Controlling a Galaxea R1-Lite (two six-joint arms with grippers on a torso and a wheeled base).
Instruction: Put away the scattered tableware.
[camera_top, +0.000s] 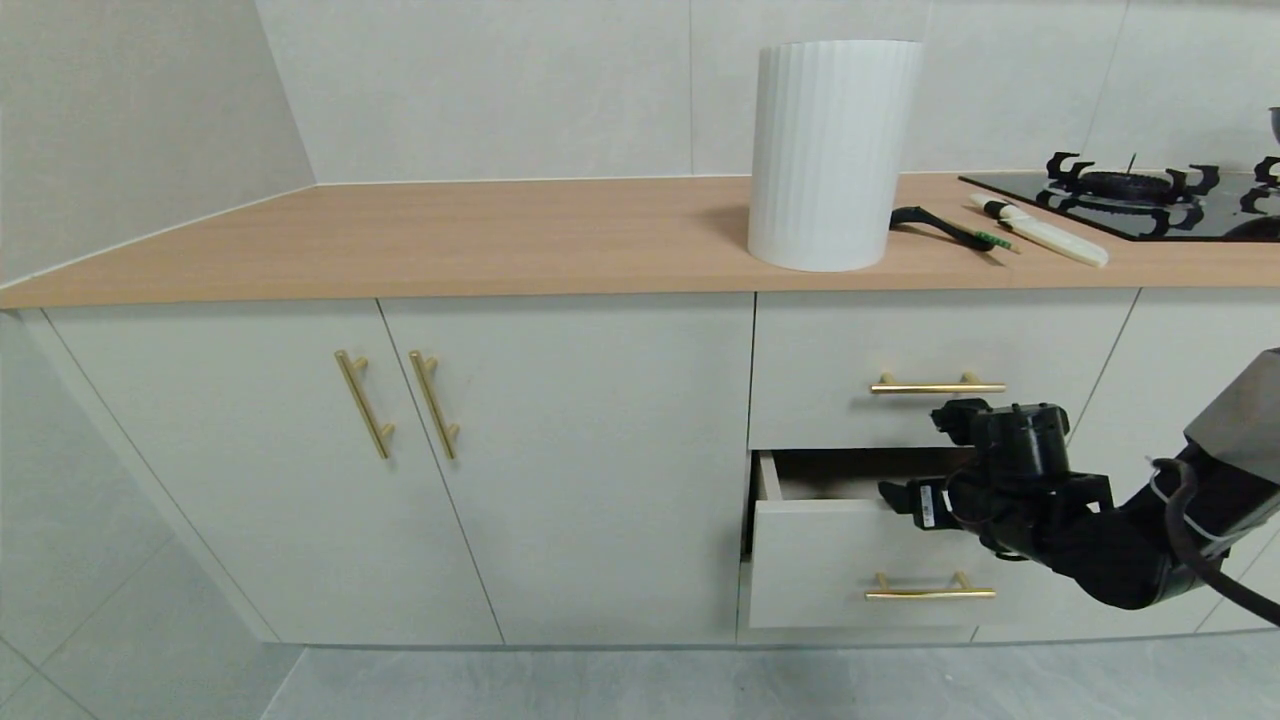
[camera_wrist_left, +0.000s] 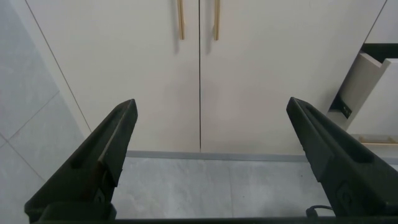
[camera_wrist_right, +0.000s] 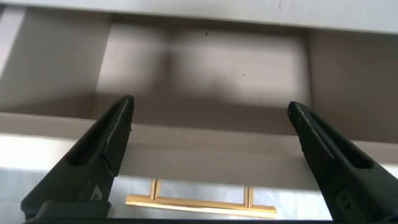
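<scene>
Your right gripper (camera_top: 925, 455) hung, jaws apart, at the pulled-out drawer (camera_top: 850, 560).
The black utensil (camera_top: 945, 228) and white knife (camera_top: 1045, 232) lay near the counter's (camera_top: 500, 235) front edge, well apart from those jaws; your left gripper (camera_wrist_left: 211, 124) was spread too.

No writing can be read; one small white label (camera_top: 925, 509) is too tiny.

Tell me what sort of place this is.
Most likely a kitchen: a gas hob set into a wooden countertop, cabinets and drawers below, and a white utensil beside the hob.
</scene>
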